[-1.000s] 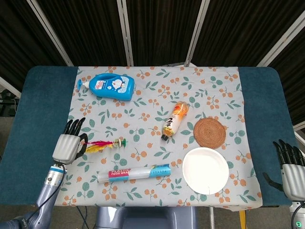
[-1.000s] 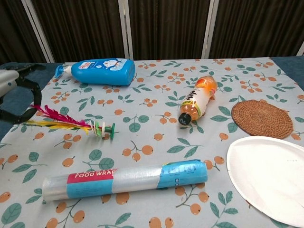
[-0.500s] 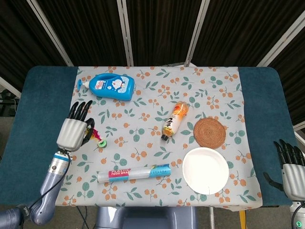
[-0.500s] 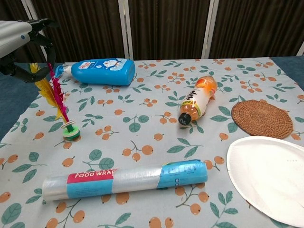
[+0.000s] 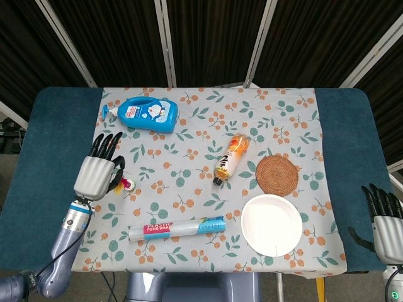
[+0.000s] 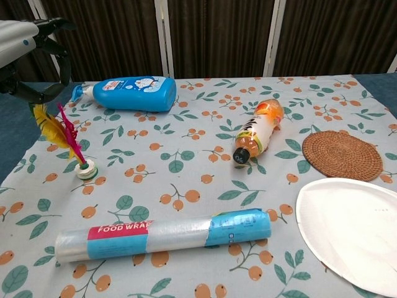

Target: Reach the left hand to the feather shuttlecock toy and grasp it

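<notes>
The feather shuttlecock toy [image 6: 67, 138] stands tilted on the floral cloth at the left. Its green and white base [image 5: 130, 184] is on the cloth, and its red and yellow feathers point up to the left. My left hand [image 5: 99, 173] is over the feathers, and in the chest view the feather tips are just below the left hand's fingers. The head view partly hides the feathers under the hand. My right hand [image 5: 383, 223] lies at the table's right edge with fingers spread, holding nothing.
A blue lotion bottle [image 6: 127, 93] lies just behind the toy. A food wrap roll [image 6: 161, 234] lies in front. An orange drink bottle [image 6: 257, 133], a woven coaster [image 6: 341, 155] and a white paper plate [image 6: 353, 230] occupy the middle and right.
The toy went from lying flat to standing on its base, pulled up by the feathers. My left hand rose and moved back. The base slid slightly left since half a second ago.
</notes>
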Robot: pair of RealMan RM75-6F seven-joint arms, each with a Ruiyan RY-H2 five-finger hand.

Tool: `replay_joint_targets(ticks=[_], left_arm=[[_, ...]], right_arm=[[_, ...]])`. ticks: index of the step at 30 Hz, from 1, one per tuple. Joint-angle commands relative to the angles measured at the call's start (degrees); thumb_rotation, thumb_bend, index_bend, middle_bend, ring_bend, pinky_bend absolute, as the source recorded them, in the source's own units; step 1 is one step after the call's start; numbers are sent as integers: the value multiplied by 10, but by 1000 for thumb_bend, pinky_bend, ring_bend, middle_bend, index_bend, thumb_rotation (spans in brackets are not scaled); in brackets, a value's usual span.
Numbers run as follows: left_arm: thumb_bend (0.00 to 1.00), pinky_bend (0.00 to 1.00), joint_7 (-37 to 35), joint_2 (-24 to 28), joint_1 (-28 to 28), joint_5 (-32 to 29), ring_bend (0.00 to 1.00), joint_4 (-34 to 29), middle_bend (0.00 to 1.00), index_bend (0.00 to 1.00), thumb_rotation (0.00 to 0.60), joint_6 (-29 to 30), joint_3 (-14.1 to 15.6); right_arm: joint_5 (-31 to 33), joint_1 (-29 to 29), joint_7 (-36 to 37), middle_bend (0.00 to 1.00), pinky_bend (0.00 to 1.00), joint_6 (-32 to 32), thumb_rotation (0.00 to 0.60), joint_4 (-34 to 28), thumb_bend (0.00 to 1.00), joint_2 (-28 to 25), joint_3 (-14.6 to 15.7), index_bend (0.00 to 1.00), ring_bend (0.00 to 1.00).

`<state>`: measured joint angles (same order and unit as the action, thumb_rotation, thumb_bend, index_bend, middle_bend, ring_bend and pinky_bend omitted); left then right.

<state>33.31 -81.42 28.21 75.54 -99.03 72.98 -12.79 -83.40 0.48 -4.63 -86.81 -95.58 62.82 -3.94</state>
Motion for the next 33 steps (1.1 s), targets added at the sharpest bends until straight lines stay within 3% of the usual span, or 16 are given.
replay_joint_targets(ticks=[1, 10, 16, 20, 29, 33], left_arm=[[552, 0, -3, 0, 0, 1, 0, -2, 0, 556, 600, 3, 1], [534, 0, -46, 22, -16, 30, 0, -36, 0, 481, 600, 36, 9], [335, 0, -97, 62, -47, 57, 0, -62, 0, 262, 600, 67, 29], [255, 0, -116, 92, -70, 69, 0, -73, 0, 202, 600, 81, 49], [253, 0, -135, 149, -149, 133, 0, -28, 0, 142, 600, 142, 127], [244, 0, -150, 155, -180, 137, 0, 6, 0, 119, 600, 163, 147]], right_arm=[[0, 0, 0, 0, 0, 0, 600, 0, 153, 0, 0, 0, 0], [2, 0, -1, 0, 0, 2, 600, -1, 154, -2, 0, 0, 0], [2, 0, -2, 0, 0, 2, 600, -1, 154, -1, 0, 0, 0], [3, 0, -4, 0, 0, 2, 600, -2, 155, -1, 0, 0, 0], [4, 0, -10, 0, 0, 3, 600, -4, 153, -1, 0, 0, 0], [4, 1, -12, 0, 0, 4, 600, -4, 154, 1, 0, 0, 0]])
